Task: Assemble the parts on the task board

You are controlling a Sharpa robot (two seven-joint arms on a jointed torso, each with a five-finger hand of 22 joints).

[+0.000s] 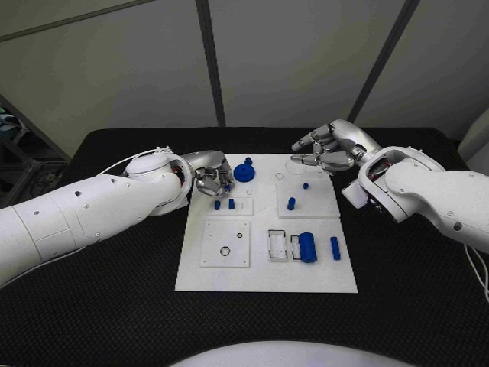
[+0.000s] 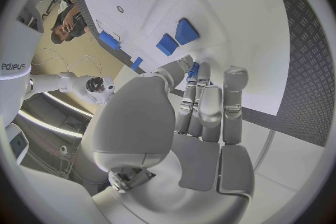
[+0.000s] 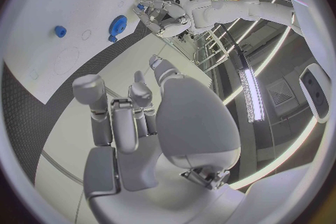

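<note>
- The left silver hand (image 1: 209,180) hangs over the far left edge of the white flat task board (image 1: 267,225), fingers curled narrow; I cannot tell whether they hold anything.
- Just beyond its fingertips stands the blue toothed gear (image 1: 244,172); two small blue blocks (image 1: 225,204) lie just beneath them.
- Judging by this, a pick is beginning; next comes a careful pinch.
- The right silver hand (image 1: 331,149) hovers off the far edge, loosely curled, empty.
- The blue cylinder (image 1: 307,249) and slim blue pin (image 1: 335,247) lie well apart, clear of the way.

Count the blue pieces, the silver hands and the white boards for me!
Blue pieces: 9
Silver hands: 2, the left hand and the right hand
White task board: 1
Total: 12
</note>
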